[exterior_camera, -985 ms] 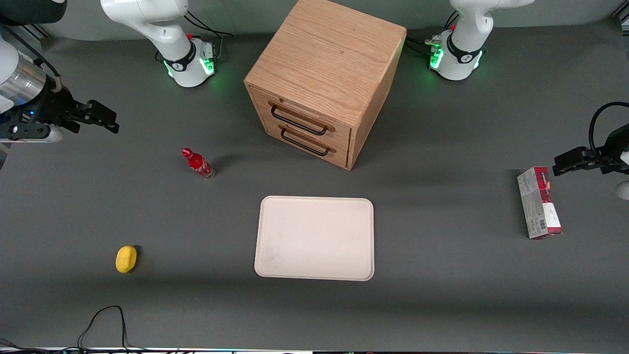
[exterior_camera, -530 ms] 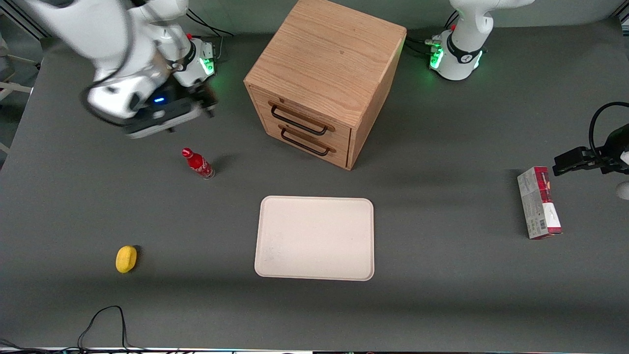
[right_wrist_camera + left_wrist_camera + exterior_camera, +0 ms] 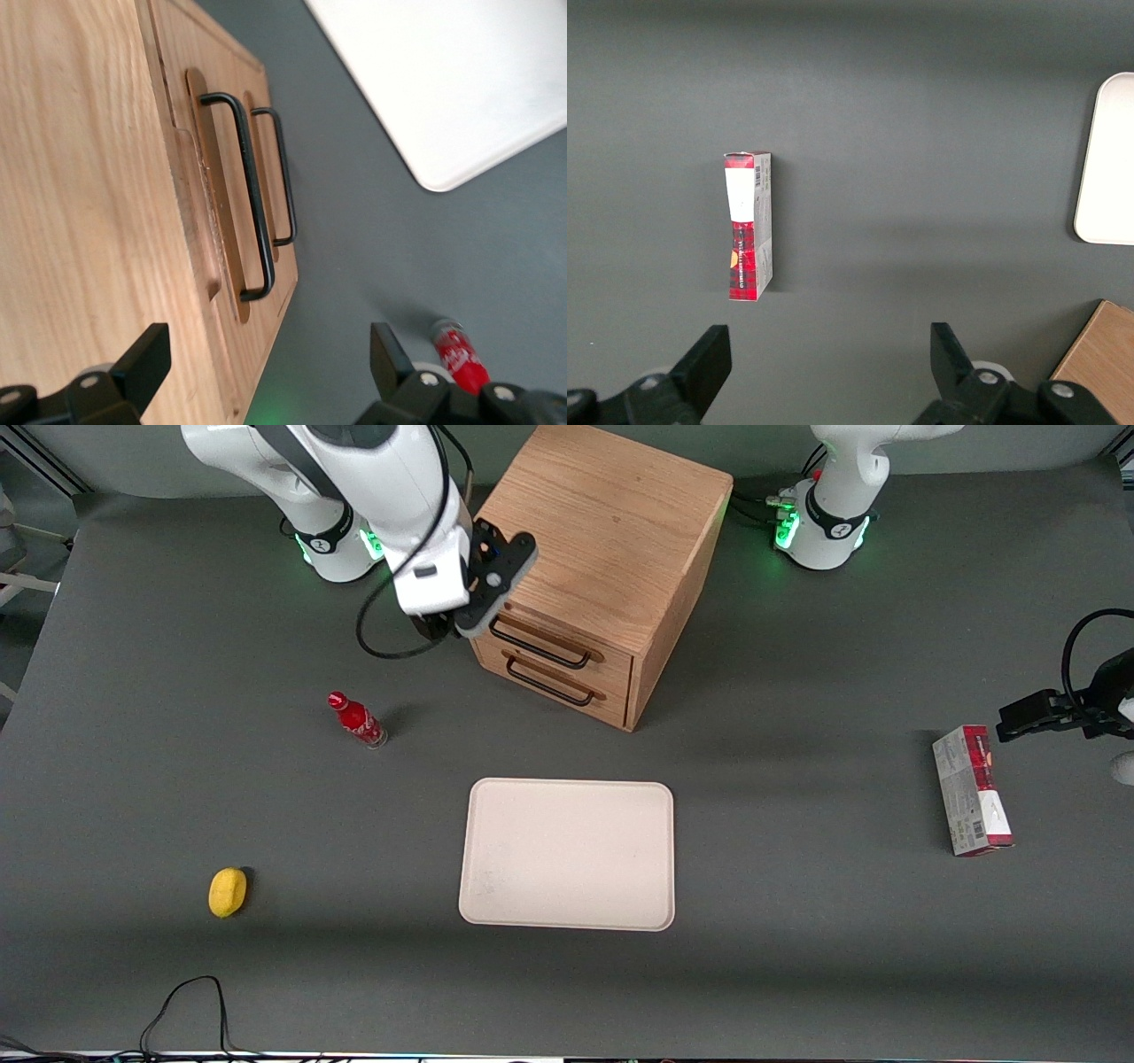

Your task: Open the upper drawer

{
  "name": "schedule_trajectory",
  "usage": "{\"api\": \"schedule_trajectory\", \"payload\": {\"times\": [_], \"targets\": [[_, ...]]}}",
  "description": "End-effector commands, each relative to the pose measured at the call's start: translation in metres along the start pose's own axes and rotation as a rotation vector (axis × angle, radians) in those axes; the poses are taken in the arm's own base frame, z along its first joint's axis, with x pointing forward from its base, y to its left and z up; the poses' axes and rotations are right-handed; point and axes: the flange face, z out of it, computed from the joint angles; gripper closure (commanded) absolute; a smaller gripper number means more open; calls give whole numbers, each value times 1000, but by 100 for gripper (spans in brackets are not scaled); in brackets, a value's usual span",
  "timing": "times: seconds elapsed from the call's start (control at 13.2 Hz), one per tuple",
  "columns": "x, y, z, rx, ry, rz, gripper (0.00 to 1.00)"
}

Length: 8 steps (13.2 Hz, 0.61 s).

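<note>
**A:** Over the cabinet's (image 3: 592,540) top corner toward the working arm's end of the table, the gripper (image 3: 440,627) is hovering. Its fingers (image 3: 142,365) are standing wide apart, holding nothing.

**B:** And the drawer (image 3: 547,635)?

**A:** It is sitting shut, flush in the cabinet front, directly above the lower drawer (image 3: 554,680). The cabinet is standing farther from the front camera than the tray (image 3: 567,855), turned at an angle to it.

**B:** Where is the hold looking best?

**A:** On the handle (image 3: 249,197), the thin black wire bar. It is standing off the wood with a gap under it, so a finger is likely fitting in there. I am favouring the middle of the bar, so the pull is staying straight and the drawer is not racking sideways.

**B:** How is it likely handling?

**A:** Stiff and hard, I am guessing: rigid wire, wooden box, nothing fragile. The wire is looking smooth, so a pinch may be slipping; hooking it seems safer. The drawer is probably light, though the cabinet itself may be sliding on the table if the runners are binding.

**B:** Anything to be avoiding?

**A:** The lower handle (image 3: 283,173) is lying just beside the upper one, so the fingers are risking catching the wrong bar. The bottle (image 3: 357,720) is standing near, nearer the front camera than the gripper.
</note>
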Motion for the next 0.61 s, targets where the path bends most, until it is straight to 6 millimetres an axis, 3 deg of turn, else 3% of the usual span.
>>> {"api": "schedule_trajectory", "payload": {"times": [0.0, 0.23, 0.53], "targets": [[32, 12, 47, 106, -21, -61, 0], [48, 15, 86, 132, -10, -69, 0], [50, 19, 108, 98, -21, -97, 0]]}}
